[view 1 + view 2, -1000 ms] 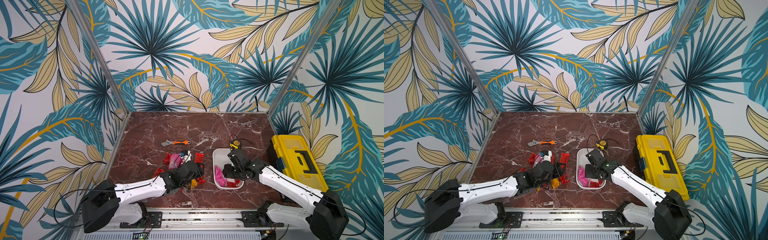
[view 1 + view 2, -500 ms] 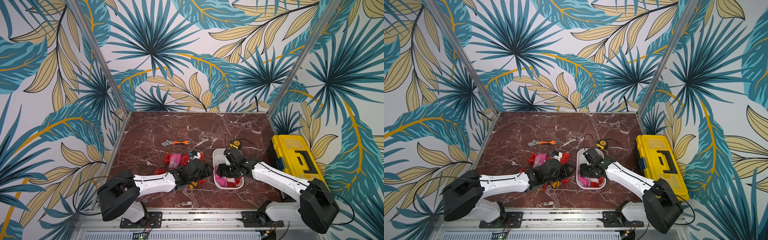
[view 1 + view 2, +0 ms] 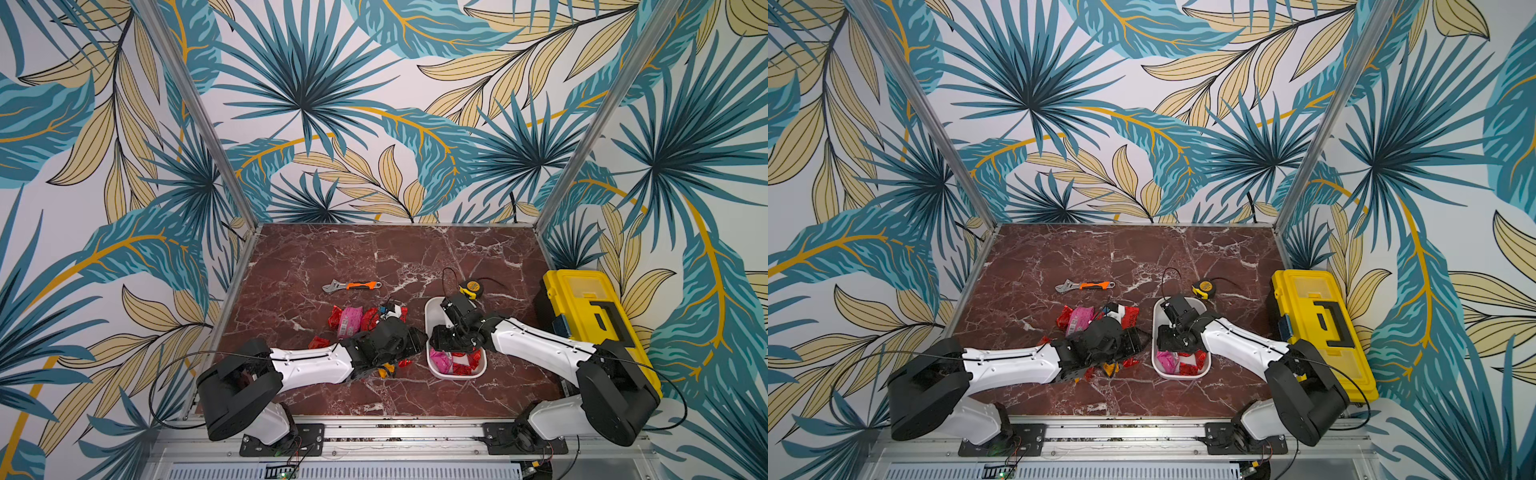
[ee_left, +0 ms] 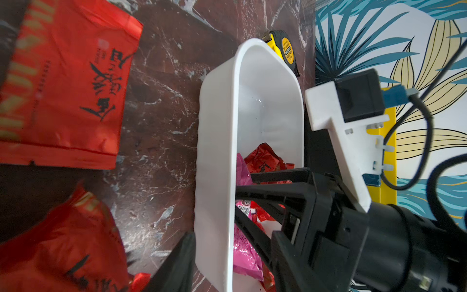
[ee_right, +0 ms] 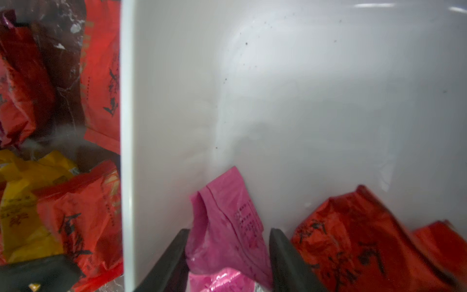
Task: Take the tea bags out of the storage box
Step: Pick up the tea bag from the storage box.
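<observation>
orange-handled wrench (image 3: 352, 286) and tape measure (image 3: 471, 288) on marble tabletop (image 3: 332, 249), yellow toolbox (image 3: 590, 316) alongside.

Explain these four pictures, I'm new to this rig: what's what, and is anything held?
Two white robot arms with two-finger grippers work on a marble table. The two wide pictures come from two overhead cameras; the close-ups from a camera on each wrist. Near the box lie tea bags already out, a wrench, tape measure and toolbox. A pink bag and red bags lie inside. The right gripper straddles the pink bag; a grip isn't clear. The left gripper sits beside the box, jaws unreadable.
</observation>
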